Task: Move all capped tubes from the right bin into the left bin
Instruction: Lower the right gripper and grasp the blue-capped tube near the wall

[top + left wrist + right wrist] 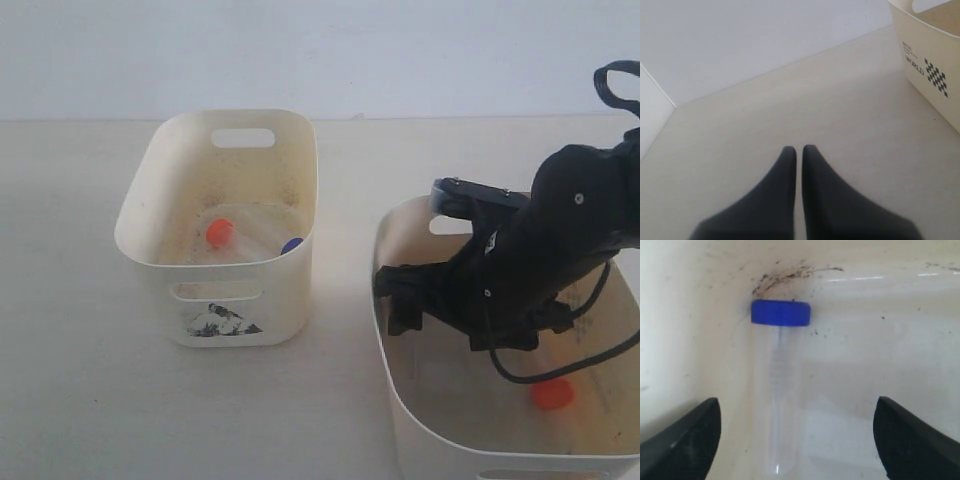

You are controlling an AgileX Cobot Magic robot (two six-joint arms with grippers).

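**Bin contents: two capped tubes counted in each**

The right bin (396, 400) is taken as reference. On its floor, close to a corner, a blue-capped tube (780, 390) is seen lying. The right gripper (797, 415) is lowered inside this bin, jaws spread wide to either side of that tube, nothing gripped. An orange cap (552, 393) is noted in the same bin. The left bin (240, 300), set apart from the right bin on the bench (80, 350), is found to hold an orange-capped tube (219, 232) and a second blue cap (292, 244). The left gripper (799, 150) is outside the right bin, over bare bench, closed on nothing.
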